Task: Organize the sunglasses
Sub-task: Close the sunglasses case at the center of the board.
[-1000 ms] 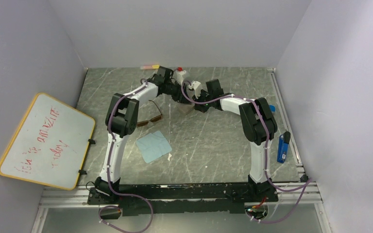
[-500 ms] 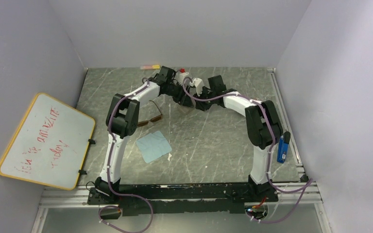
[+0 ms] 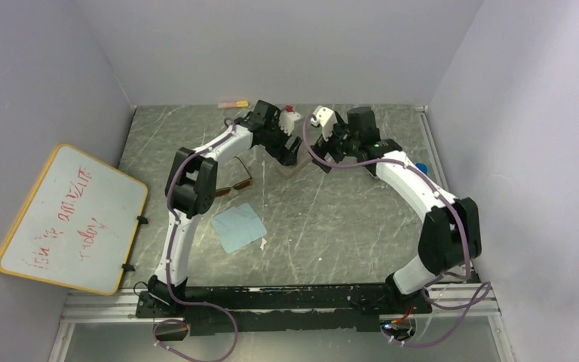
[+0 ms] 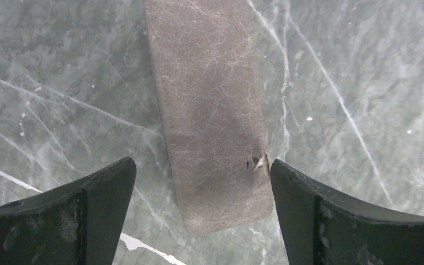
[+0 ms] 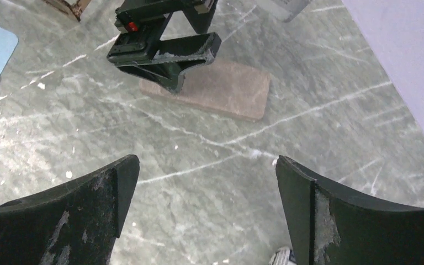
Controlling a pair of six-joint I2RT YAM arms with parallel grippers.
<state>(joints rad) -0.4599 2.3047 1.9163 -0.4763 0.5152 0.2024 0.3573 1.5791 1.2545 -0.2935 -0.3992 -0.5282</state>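
Your left end effector (image 4: 201, 168) hangs close over the brown case (image 4: 210, 105) with its jaws spread wide, gripping nothing. The case lies flat on the desk (image 4: 61, 83), its near end showing between the two fingers. Your right end effector (image 5: 207, 163) is just as wide apart and empty, above bare desk near that case. The thin-framed sunglasses (image 3: 234, 183) rest on the desk beside the left arm's elbow, well apart from both end effectors, with a light-blue cloth (image 3: 238, 226) near them.
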